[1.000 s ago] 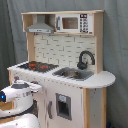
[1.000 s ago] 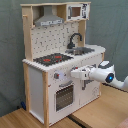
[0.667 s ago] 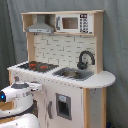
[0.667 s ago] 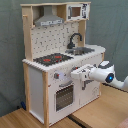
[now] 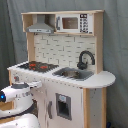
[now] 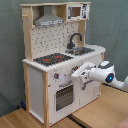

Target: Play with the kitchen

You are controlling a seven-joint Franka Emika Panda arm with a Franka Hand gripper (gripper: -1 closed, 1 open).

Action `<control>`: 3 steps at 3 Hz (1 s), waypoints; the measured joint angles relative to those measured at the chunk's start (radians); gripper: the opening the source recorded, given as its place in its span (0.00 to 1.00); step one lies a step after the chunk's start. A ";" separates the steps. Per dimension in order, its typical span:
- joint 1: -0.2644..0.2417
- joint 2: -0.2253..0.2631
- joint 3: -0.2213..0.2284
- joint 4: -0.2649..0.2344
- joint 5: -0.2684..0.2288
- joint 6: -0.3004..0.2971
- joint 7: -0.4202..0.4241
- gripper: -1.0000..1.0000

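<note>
Little has shifted since a second ago — the gripper [image 6: 102,75] is found turned in place, no nearer the front panel of the kitchen [image 6: 50,75], and nothing else has been displaced. In the second exterior view the gripper [image 6: 75,75] is held level just in front of the panel under the hob [image 6: 52,59], beside the knobs [image 6: 67,75] and above the oven door [image 6: 64,96]; whether contact is made cannot be told, nor whether the fingers are spread or pressed together. In the first exterior view only the arm's white body [image 5: 19,97] is seen, low at the first exterior view's left, against the cabinet front.

The kitchen is stood on a wooden floor [image 6: 105,112] before a grey curtain [image 6: 10,55]. In both exterior views the red-ringed hob is set beside the sink [image 5: 74,74], over which the black faucet [image 5: 84,59] is arched. The dotted back panel [image 6: 50,39] is topped by the hood [image 5: 41,27] and the microwave [image 5: 75,23] — the microwave being placed on the faucet's side. A blue light [image 6: 110,77] is shown on the arm.
</note>
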 joint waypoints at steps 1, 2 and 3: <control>0.001 0.000 0.000 0.000 0.000 -0.001 -0.106 0.00; 0.001 0.000 0.000 -0.001 0.000 -0.001 -0.207 0.00; 0.001 0.004 0.000 -0.001 0.004 -0.001 -0.106 0.00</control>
